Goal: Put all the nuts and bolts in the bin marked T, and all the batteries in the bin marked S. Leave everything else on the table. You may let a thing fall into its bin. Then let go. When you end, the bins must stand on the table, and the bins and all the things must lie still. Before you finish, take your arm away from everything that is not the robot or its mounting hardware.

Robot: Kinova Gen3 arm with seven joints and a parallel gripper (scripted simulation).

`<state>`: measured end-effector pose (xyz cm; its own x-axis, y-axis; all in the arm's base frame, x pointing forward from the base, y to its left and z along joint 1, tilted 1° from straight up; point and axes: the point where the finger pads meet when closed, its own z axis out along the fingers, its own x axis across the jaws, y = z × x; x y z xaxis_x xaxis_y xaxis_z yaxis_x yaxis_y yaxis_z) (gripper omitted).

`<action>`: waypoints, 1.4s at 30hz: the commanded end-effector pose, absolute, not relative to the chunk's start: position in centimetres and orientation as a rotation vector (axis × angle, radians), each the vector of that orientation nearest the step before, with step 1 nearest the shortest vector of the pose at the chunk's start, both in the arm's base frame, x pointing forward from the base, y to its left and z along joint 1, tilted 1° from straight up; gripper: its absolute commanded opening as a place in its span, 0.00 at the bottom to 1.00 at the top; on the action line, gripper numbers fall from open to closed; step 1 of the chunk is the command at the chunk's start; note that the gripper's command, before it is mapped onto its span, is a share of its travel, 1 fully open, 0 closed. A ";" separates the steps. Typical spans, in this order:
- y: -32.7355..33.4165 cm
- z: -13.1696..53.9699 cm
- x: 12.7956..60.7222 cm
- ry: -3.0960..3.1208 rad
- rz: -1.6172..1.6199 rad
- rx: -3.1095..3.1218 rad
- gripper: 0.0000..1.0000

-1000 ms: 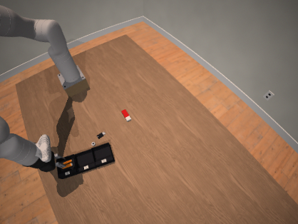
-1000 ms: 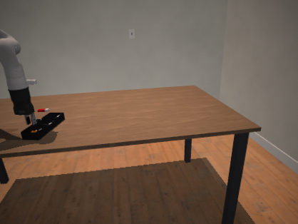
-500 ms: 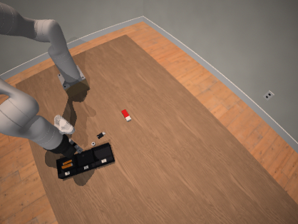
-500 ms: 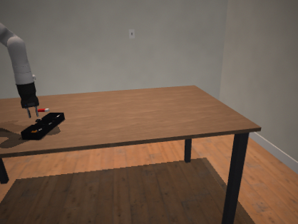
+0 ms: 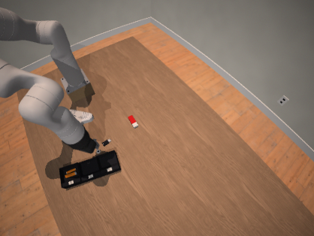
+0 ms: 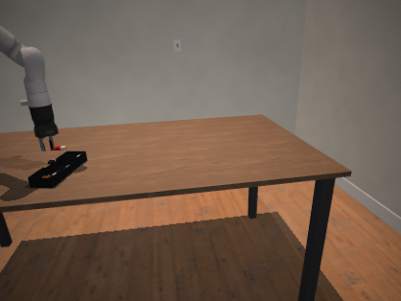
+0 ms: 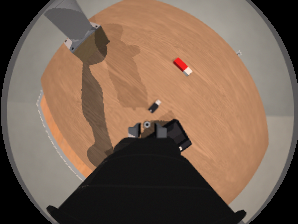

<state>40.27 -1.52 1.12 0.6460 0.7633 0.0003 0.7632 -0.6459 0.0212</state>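
A black row of three bins [image 5: 90,169] lies near the table's left front edge; it also shows in the exterior view [image 6: 58,169]. Its left compartment holds orange batteries [image 5: 70,173]. My gripper [image 5: 97,150] is open and hangs just behind the row's right end. In the wrist view a small grey nut [image 7: 147,123] lies on the table between my fingertips; I cannot tell whether they touch it. A small black part [image 5: 106,142] lies just beyond the gripper, and it shows in the wrist view [image 7: 154,106] too. The bin labels are too small to read.
A red and white object [image 5: 132,121] lies further toward the table's middle; it also shows in the wrist view [image 7: 182,66]. The arm's base [image 5: 76,88] stands at the table's far left. The table's left edge is close to the bins.
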 end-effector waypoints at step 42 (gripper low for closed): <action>-1.8 -1.1 40.3 1.306 0.010 2.845 0.64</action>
<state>40.69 -2.18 -0.26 0.6561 0.7547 0.0044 0.7544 -0.6560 0.0235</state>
